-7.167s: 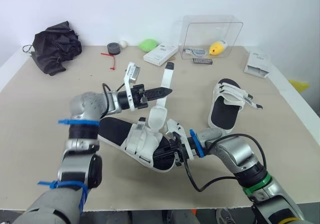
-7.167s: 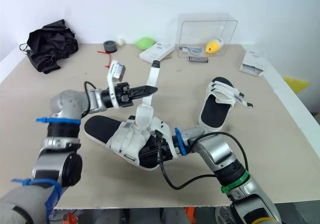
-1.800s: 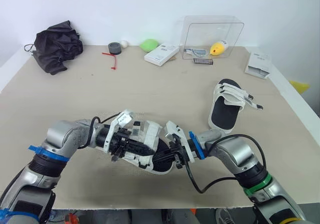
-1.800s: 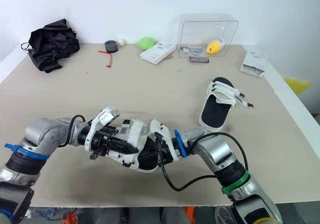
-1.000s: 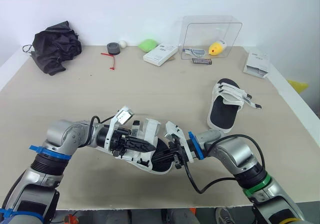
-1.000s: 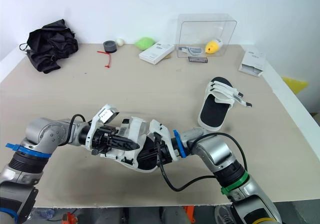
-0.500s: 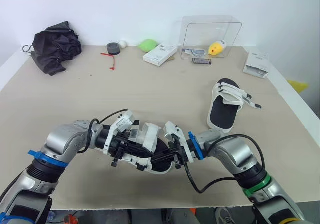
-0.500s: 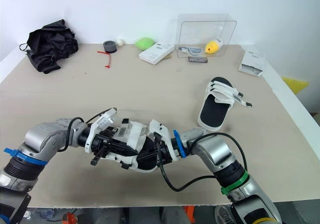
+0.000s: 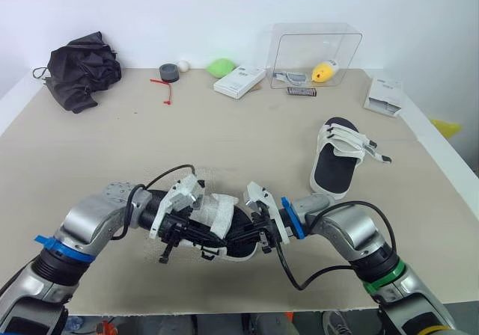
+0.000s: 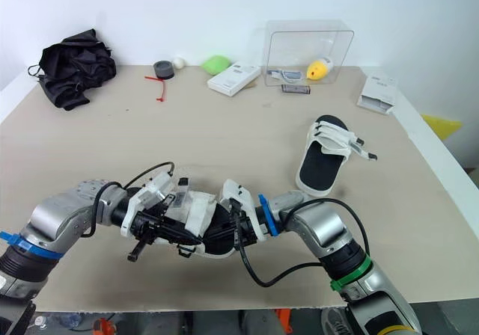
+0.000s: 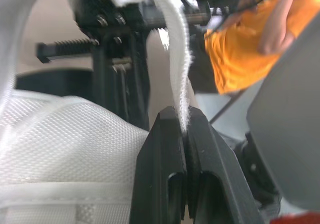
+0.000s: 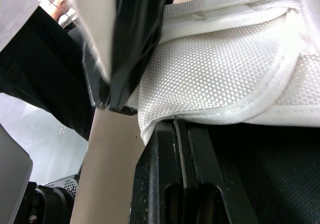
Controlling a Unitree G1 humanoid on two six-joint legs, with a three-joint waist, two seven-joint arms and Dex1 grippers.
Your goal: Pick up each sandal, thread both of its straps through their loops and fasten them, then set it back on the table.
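Note:
One sandal (image 9: 224,223), with a black sole and white mesh straps, is held just above the table near its front edge, between both grippers. My left gripper (image 9: 200,234) is shut on a white strap (image 11: 177,59), which runs up from its fingertips (image 11: 172,121) in the left wrist view. My right gripper (image 9: 251,236) is shut on the sandal's edge, where the white upper (image 12: 220,69) meets the black sole. The second sandal (image 9: 340,155) lies on the table to the right with its straps across it.
A black cloth bundle (image 9: 82,69) sits at the back left. Along the back are a tape roll (image 9: 168,72), a red tie (image 9: 165,88), a green object (image 9: 219,67), a white box (image 9: 239,82) and a clear case (image 9: 316,54). Another white box (image 9: 385,96) is at the far right.
The left gripper brought the strap down from upright over the sandal, then drew it low toward the table's front. The right gripper has kept its hold.

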